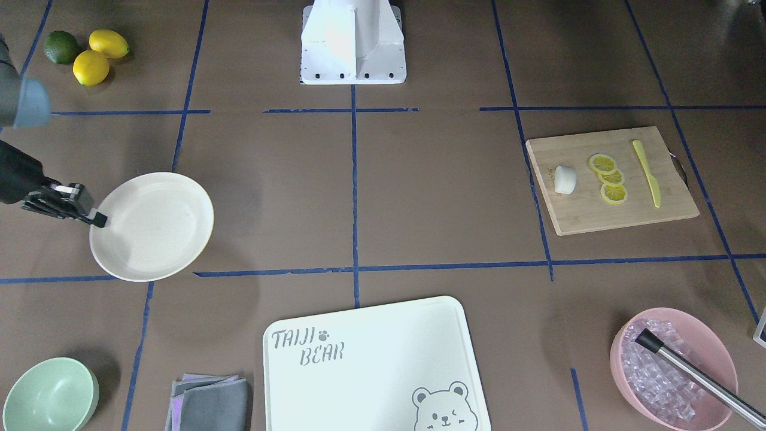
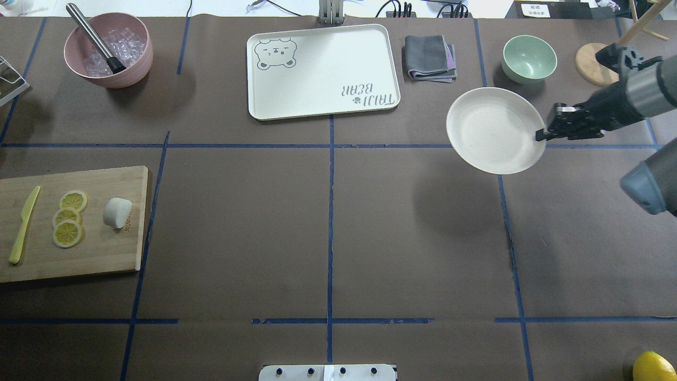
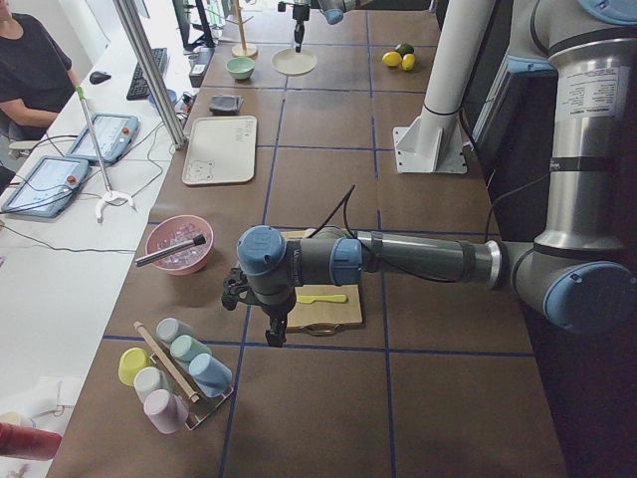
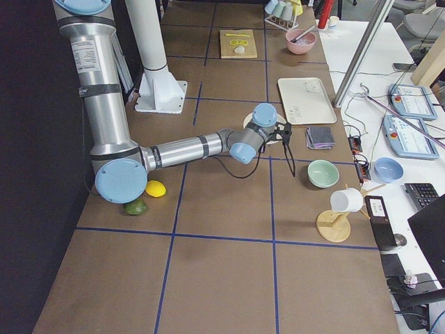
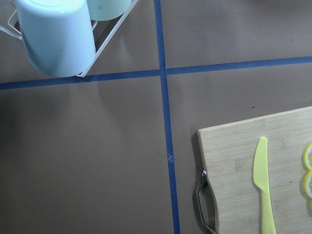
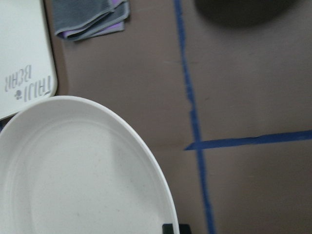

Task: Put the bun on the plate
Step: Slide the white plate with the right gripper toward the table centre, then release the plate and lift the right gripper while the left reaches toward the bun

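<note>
The bun (image 2: 117,211) lies on the wooden cutting board (image 2: 106,254), near the board's short edge that faces the table centre. Its slightly longer axis appears to run parallel to that edge. A small mark printed on the board beside it is too small to read. Three lemon slices (image 2: 67,219) form a row just beside the bun, and a yellow knife (image 2: 24,225) lies beyond them toward the handle end. The plate (image 2: 492,132) is well apart at the opposite end of the table (image 2: 338,222) – the right gripper (image 2: 540,135) is clamped on its rim. Wide bare table surface separates board and plate. A white tray (image 2: 322,69) at the far edge reads "TAIJI BEAR". The left gripper (image 3: 274,337) hangs past the board's handle end – it is open.
</note>
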Motion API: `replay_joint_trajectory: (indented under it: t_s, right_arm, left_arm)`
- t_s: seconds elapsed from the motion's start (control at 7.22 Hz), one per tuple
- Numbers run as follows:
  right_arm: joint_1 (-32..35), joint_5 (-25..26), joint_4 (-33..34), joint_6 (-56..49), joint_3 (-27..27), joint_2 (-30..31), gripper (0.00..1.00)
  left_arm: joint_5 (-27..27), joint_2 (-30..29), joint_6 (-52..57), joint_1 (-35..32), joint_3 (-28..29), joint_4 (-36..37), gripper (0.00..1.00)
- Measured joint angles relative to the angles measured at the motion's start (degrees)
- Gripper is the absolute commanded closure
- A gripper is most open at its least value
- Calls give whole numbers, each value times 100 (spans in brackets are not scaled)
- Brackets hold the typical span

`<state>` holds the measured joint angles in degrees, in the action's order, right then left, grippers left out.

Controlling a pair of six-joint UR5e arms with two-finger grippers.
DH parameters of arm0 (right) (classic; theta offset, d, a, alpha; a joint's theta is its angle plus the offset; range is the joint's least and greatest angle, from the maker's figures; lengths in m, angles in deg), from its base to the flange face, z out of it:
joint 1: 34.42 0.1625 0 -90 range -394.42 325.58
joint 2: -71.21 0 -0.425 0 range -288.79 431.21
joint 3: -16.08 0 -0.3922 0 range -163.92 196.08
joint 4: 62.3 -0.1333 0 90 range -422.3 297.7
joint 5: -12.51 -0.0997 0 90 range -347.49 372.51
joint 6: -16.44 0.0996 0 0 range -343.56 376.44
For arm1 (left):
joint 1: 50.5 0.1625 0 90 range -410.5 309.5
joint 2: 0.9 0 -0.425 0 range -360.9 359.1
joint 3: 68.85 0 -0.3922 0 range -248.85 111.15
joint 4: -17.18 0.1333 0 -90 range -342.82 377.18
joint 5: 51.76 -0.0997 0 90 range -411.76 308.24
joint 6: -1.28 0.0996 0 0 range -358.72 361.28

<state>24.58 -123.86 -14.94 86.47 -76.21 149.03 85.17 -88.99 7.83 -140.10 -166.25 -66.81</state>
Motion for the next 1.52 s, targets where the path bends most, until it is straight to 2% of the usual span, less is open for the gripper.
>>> replay_joint_trajectory:
  t_s: [0.42,0.69,0.97,1.25,1.38,1.52]
  right_arm:
    - [-1833,1787,180,1605,-34,-1056,100]
    - [-2714,2737,712,1970,-11,-1535,100]
    - [-3064,3126,1248,2029,5,-1797,100]
    - [-3111,3172,1458,2027,-8,-1808,96]
    - [-3105,3172,1504,2025,-24,-1795,67]
    - [-3092,3164,1519,2024,-32,-1785,14]
  left_arm:
    - [0,-19,-7,20,-142,1,0]
    - [6,-14,8,35,-143,-8,0]
    - [7,-16,16,39,-147,-11,0]
    - [3,-28,12,45,-148,-12,0]
    - [6,-31,9,46,-148,-12,0]
    - [8,-35,11,51,-148,-12,0]
